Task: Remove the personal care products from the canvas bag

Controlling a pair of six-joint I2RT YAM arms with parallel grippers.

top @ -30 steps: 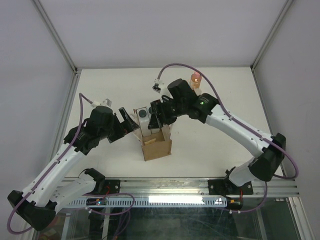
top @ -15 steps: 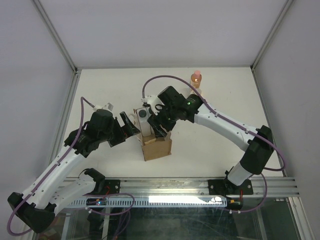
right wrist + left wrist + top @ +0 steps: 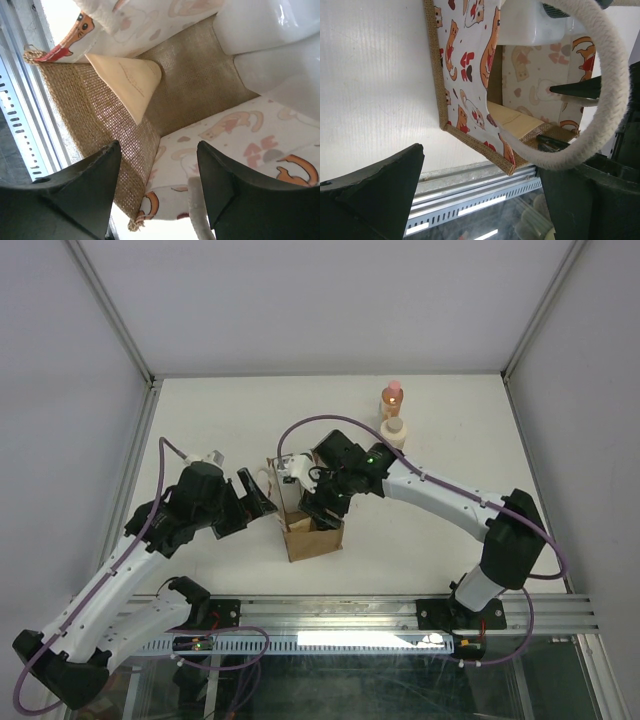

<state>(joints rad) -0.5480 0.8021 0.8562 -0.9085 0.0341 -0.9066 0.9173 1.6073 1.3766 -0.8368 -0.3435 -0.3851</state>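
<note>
The canvas bag stands at the table's middle, near the front. My right gripper is open and reaches into its mouth. In the right wrist view the gripper is over a corner of the bag's wall, and two white bottles lie deeper inside. My left gripper is open at the bag's left side. In the left wrist view the white loop handle hangs by its right finger, and one white bottle shows. The orange bottle and the cream bottle stand at the back right.
The enclosure's metal frame and white walls bound the table on three sides. A slotted metal rail runs along the near edge, close to the bag. A pale tube lies in the bag.
My right arm has moved down from above the bag, and its gripper is now in the bag's mouth. The cream bottle it covered now shows. My left arm has barely moved.
</note>
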